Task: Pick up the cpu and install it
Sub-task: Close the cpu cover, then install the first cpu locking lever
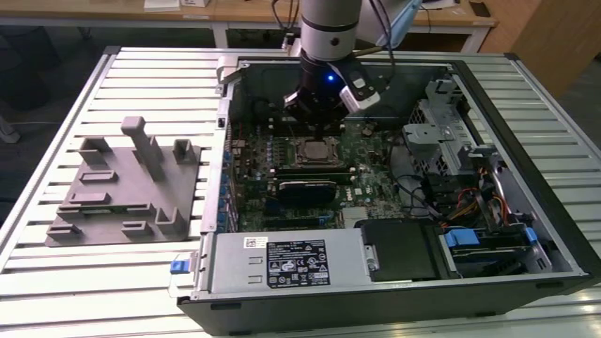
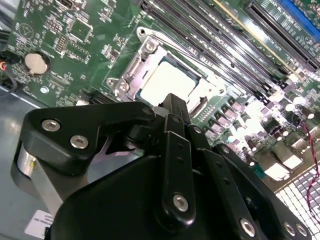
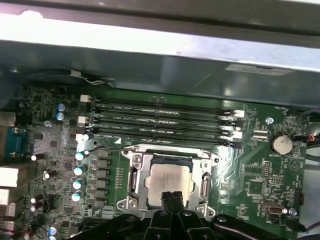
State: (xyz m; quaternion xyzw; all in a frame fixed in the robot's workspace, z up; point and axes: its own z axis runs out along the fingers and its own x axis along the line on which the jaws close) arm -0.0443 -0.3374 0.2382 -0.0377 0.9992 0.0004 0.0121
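A slatted metal table carries the open computer case, with wooden desks beyond at twelve o'clock. In the exterior view a grey plastic fixture sits at nine o'clock of the case, well apart from the arm. The case walls hem in the motherboard, and a drive cage crowds three o'clock. The gripper hangs over the socket frame, fingers pressed together. The cpu lies flat inside that frame, seemingly just clear of the fingertips. Both wrist views bring out its pale top, with memory slots alongside the frame.
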